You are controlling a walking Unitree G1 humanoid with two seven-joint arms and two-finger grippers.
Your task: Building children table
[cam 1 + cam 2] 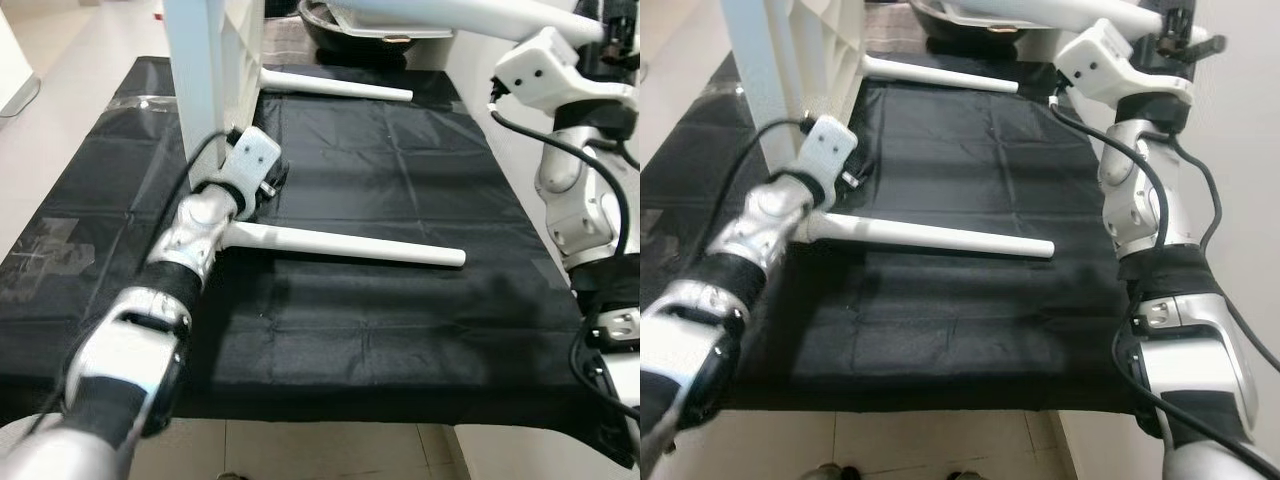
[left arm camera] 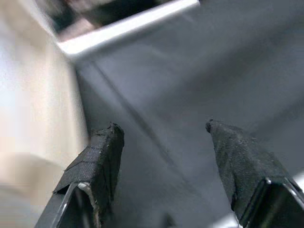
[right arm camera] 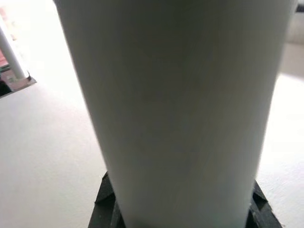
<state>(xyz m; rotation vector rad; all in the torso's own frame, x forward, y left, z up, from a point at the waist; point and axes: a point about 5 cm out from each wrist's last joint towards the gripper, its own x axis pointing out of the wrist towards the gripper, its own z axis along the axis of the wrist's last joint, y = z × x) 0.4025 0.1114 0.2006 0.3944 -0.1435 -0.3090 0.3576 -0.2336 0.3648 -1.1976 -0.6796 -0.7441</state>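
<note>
- Black cloth (image 1: 400, 330) is spread over the table top, and the white table parts are laid on it
- A white table leg (image 1: 350, 245) is seen lying flat near the middle of the cloth, its long axis running across from the robot's left to its right, the free rounded end pointing right
- A second leg (image 1: 335, 86) is laid farther off, roughly parallel, its tip also pointing right
- The white table frame (image 1: 205, 90) is stood on edge at the cloth's far left, just beside the near leg's left end
- The left gripper (image 2: 164, 137) is held low over the cloth by the frame, fingers (image 2: 102, 152) apart and closed on nothing
- The right gripper (image 3: 180, 209) is raised at the far right, its fingers clamped on a thick white leg (image 3: 180, 104)
- Bare cloth is left open in front of the near leg, up to the near edge, where pale floor tiles (image 1: 320, 450) show below
</note>
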